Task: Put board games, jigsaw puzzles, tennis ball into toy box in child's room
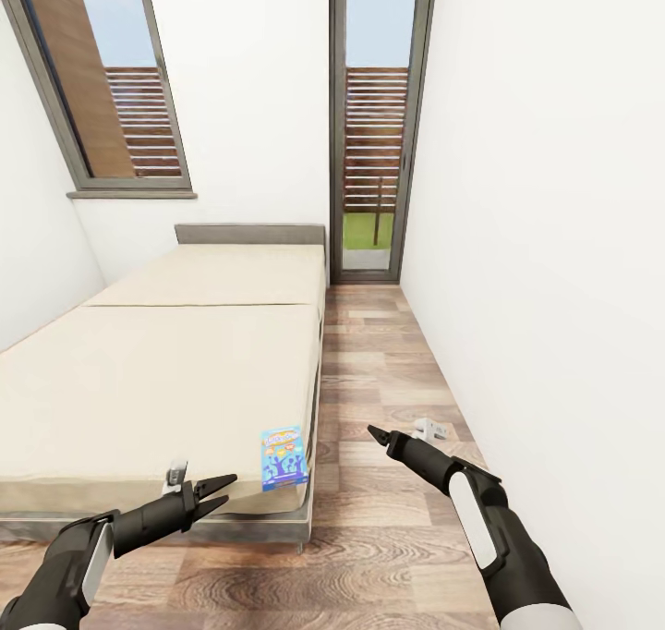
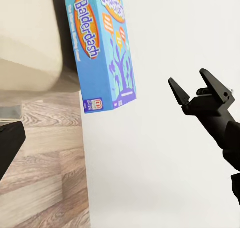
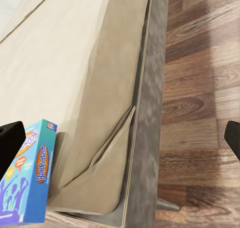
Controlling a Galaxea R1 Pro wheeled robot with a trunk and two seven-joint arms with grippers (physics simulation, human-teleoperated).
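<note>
The board game [image 1: 283,457], a blue box with cartoon figures and "Balderdash" printed on it, lies flat on the bed [image 1: 166,371] at the near right corner of the beige mattress, close to both the foot edge and the right-hand edge; I see it again from the left wrist [image 2: 107,47] and from the right wrist [image 3: 27,180], its end reaching the mattress edge; my left gripper [image 1: 220,491] hangs just off the foot edge of the bed, near the box but apart from it, its two fingers spread and holding nothing; my right gripper [image 1: 374,434] is out over the wood-plank floor [image 1: 388,371] beside the bed's right edge, between the bed and the white wall [image 1: 545,242]; the left wrist camera shows it [image 2: 195,87] with fingers parted and empty; a grey headboard [image 1: 249,234] closes the far end of the bed.
</note>
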